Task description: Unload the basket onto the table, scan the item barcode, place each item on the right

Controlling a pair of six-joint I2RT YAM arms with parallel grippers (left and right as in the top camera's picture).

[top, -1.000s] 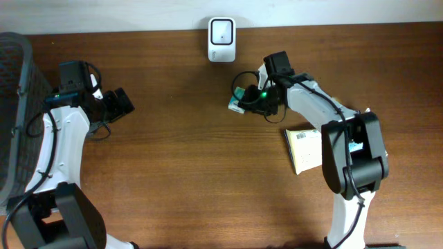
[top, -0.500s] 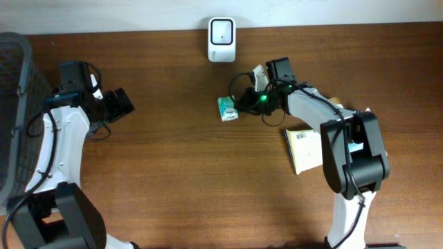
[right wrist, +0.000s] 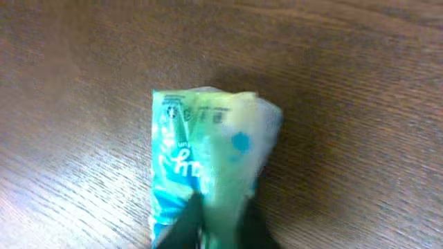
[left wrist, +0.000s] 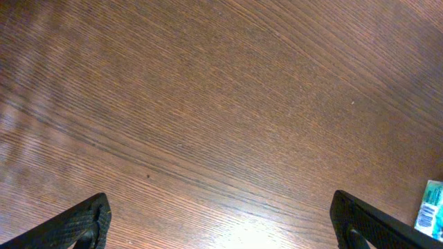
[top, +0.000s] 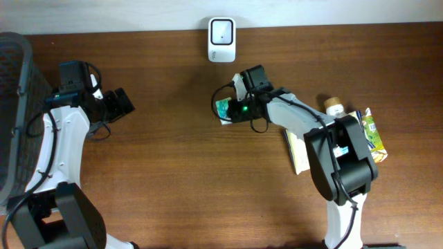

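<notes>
Centre of the bench (top: pixel 173 180), a short way below the white scanner (top: pixel 221 30), that's where the green packet (top: pixel 223 109) is. The right gripper (top: pixel 232 111) is clamped on its near end. From the right wrist camera it's a blurry shot, but the packet (right wrist: pixel 208 152) fills the middle of the view. It is teal and pale green with white lettering, and the dark fingers (right wrist: pixel 183 228) of the right gripper (right wrist: pixel 218 223) pinch its lower edge. Whether it rests on the wood or hangs just clear of it, I can't tell. The scanner stands at the far edge of the bench, apart from the packet, with its face pointing up at the overhead camera.

Out to the right, beside the right arm's base, more goods wait. A pale box (top: pixel 297 149) shows a barcode on top, a bottle (top: pixel 335 107) has a tan cap, and a green and yellow pouch (top: pixel 372 135) lies at the outer side.

Over on the far left, the left gripper (top: pixel 122 102) hangs with its jaws spread wide, holding nothing. Its wrist camera shows both fingertips (left wrist: pixel 79 221) at the bottom corners, with bare wood grain between them around the left gripper (left wrist: pixel 220 207). The packet (left wrist: pixel 430 204) peeks in at that view's right edge. A dark basket (top: pixel 10 104) sits at the bench's left edge.
</notes>
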